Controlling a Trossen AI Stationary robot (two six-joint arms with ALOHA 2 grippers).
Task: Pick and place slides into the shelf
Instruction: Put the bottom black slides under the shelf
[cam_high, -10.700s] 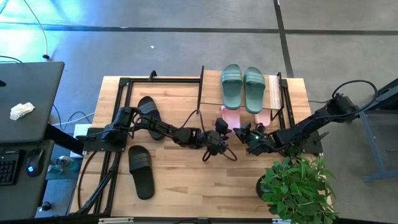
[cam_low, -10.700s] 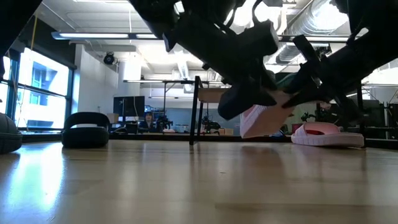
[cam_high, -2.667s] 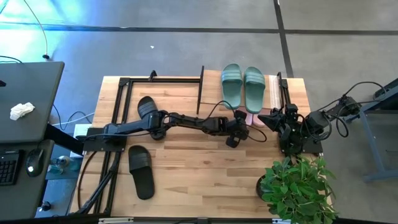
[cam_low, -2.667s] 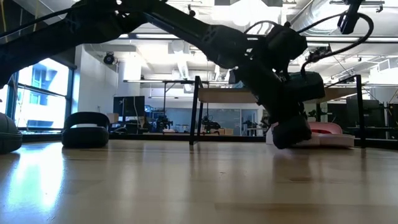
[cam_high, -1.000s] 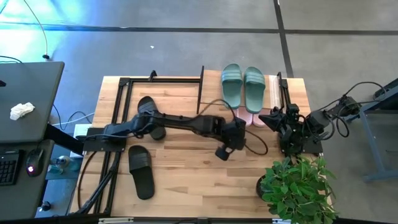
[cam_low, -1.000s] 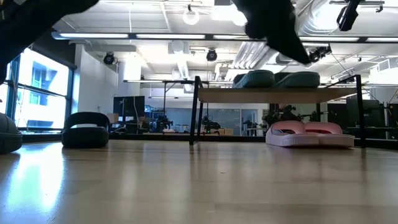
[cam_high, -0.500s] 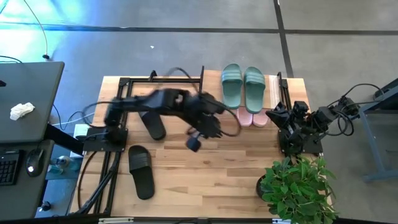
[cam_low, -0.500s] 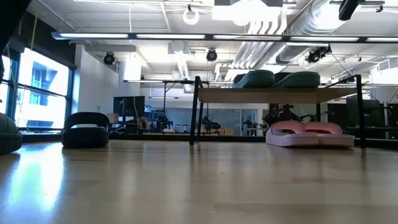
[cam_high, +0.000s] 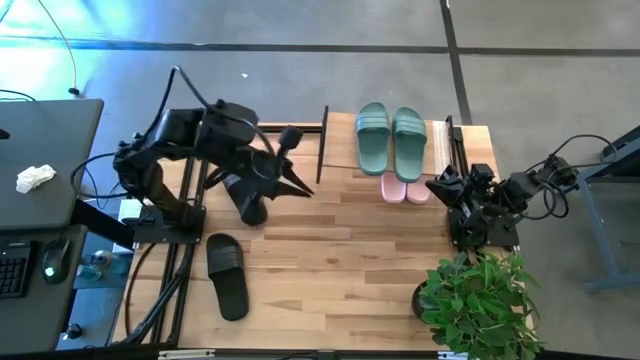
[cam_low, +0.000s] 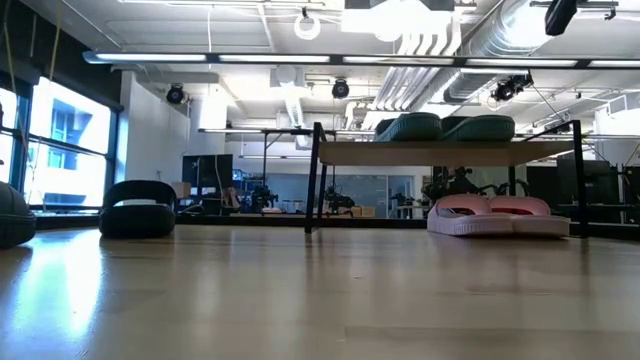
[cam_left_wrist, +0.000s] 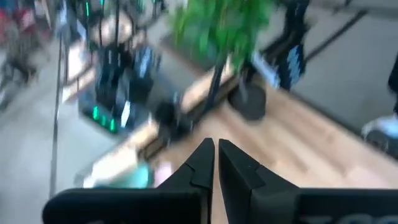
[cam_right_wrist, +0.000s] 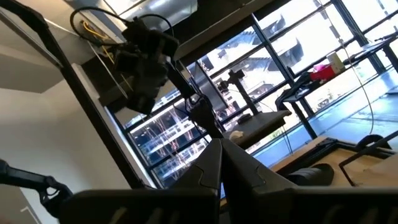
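Note:
The sage-green slides lie side by side on the shelf's top board. The light-pink pair rests sole-down on the table under that board; in the low view they show as the pink slides below the green ones. One black slide lies partly under my left arm, another near the front left. My left gripper hangs high over the table's left half, shut and empty. My right gripper waits shut at the right edge.
A potted plant stands at the table's near right corner. A dark desk sits beyond the left edge. Black frame rails lie flat at the left. Bare wood lies in the middle.
My left gripper has drawn back from the shelf toward the table's left edge and risen high, leaving the low view; it has closed with nothing in it. The pink pair stays under the shelf.

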